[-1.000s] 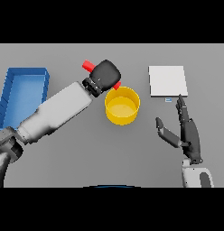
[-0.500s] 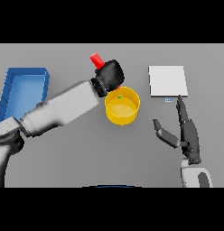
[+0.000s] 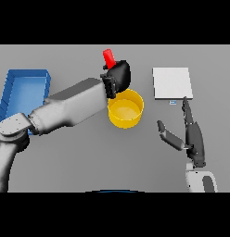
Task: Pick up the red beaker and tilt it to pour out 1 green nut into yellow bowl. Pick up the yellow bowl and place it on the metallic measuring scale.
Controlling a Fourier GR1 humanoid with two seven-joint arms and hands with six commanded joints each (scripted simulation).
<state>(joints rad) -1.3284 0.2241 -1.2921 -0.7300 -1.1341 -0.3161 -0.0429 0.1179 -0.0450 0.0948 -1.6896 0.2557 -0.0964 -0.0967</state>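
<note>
My left hand (image 3: 119,76) is shut on the red beaker (image 3: 108,58), holding it above the far rim of the yellow bowl (image 3: 125,109). Only the beaker's red end shows, sticking up and away past the hand. The bowl stands on the table at the middle. I see no green nut; the beaker's inside is hidden. The metallic measuring scale (image 3: 171,83) lies flat at the right rear. My right hand (image 3: 193,136) is open, fingers straight and thumb spread, at the right of the bowl and nearer than the scale.
A blue tray (image 3: 12,90) lies at the left edge of the table, beside my left arm.
My left hand has carried the red beaker to the right and farther back, from the bowl's left side to over its far rim. The right hand has stayed in place.
</note>
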